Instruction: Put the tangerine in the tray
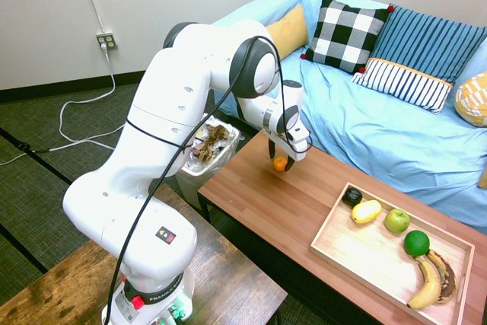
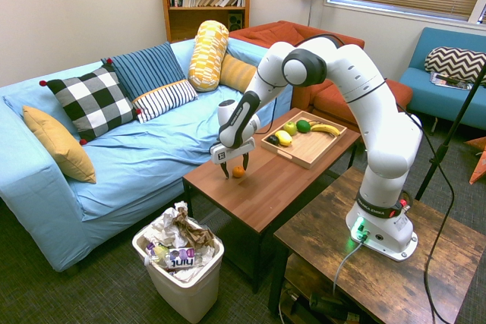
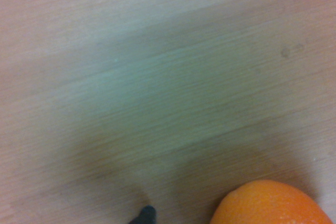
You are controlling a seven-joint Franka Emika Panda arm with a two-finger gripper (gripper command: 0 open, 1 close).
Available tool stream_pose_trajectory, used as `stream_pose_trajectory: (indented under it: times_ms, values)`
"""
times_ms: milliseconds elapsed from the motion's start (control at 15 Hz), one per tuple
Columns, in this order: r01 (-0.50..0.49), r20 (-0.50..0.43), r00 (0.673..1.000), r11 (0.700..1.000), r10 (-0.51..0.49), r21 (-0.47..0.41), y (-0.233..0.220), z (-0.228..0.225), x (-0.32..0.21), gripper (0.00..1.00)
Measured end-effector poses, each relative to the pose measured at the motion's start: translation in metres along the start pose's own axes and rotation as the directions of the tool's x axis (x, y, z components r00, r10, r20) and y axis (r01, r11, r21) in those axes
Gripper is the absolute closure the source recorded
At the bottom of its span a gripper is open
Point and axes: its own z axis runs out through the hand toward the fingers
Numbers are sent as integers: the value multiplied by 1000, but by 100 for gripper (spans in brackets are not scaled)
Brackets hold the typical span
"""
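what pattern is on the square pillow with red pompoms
Black and white checks on the pillow, clearest in the first exterior view.

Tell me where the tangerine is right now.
In the first exterior view, the tangerine is at the gripper's open fingers, on the coffee table, toward the end by the trash bin, outside the tray.

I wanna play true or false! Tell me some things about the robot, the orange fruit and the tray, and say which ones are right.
1. The tangerine is on the wooden table. True.
2. The tool is closed tight. False: it is open.
3. The tray has a green apple in it. True.
4. The lemon is in the trash bin. False: it lies in the tray.
5. The bananas are in the tray. True.
6. The checkered pillow is red and green. False: it is black and white.
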Motion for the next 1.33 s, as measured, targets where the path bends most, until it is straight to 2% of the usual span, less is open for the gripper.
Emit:
stream_pose_trajectory:
  times_ms: [600, 867, 1133, 1333]
  values:
    - [1, 12, 1000, 1000, -1, 4, -3, -3, 4, 100]
    - [6, 4, 1000, 1000, -6, 9, 5, -60, 19, 100]
    - [-85, -44, 995, 996, 86, 17, 55, -124, 91, 100]
    - [-190, -52, 980, 982, 190, 10, 119, -136, 171, 100]
